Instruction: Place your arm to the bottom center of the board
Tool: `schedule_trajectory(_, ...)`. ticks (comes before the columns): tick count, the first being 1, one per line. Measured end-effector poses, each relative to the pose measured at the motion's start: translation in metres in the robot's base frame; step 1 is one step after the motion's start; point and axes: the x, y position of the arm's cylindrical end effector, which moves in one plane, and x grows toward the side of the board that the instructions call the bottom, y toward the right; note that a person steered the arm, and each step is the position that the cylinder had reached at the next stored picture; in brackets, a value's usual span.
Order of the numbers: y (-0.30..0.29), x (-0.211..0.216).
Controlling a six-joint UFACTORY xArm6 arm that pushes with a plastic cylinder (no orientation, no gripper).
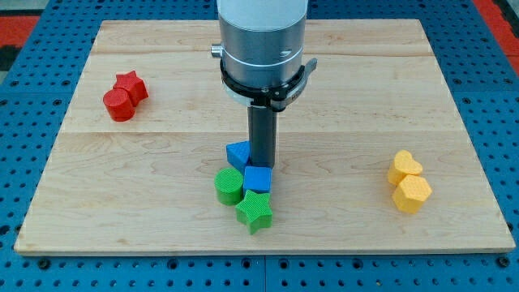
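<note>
Currently my tip sits near the middle of the wooden tabletop, a bit toward its bottom edge, just behind the blue cube and just beside the other blue block, shape unclear, on the view's left of the rod. Contact with either can't be confirmed. No pincer on this rig, only the rod, so nothing to report as released or clenched. Green cylinder and green star sit tight below the blue pair. Red star and red cylinder touch each other near the top-left corner. Yellow heart and yellow hexagon touch near the right edge, well apart from the tip.
</note>
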Motion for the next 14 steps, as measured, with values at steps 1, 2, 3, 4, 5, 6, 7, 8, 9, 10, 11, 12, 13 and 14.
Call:
schedule_trajectory(1, 0.000, 0.000)
schedule_trajectory(2, 0.010, 0.007)
schedule_trajectory(3, 0.037, 0.062)
schedule_trajectory(4, 0.052, 0.066)
schedule_trajectory(5, 0.075, 0.111)
schedule_trajectory(6, 0.068, 0.119)
schedule_trajectory(7, 0.027, 0.118)
schedule_trajectory(8, -0.012, 0.118)
schedule_trajectory(9, -0.040, 0.113)
schedule_trajectory(10, -0.048, 0.083)
schedule_trajectory(11, -0.047, 0.078)
schedule_trajectory(12, -0.046, 0.118)
schedule_trajectory(13, -0.028, 0.118)
schedule_trajectory(14, 0.025, 0.119)
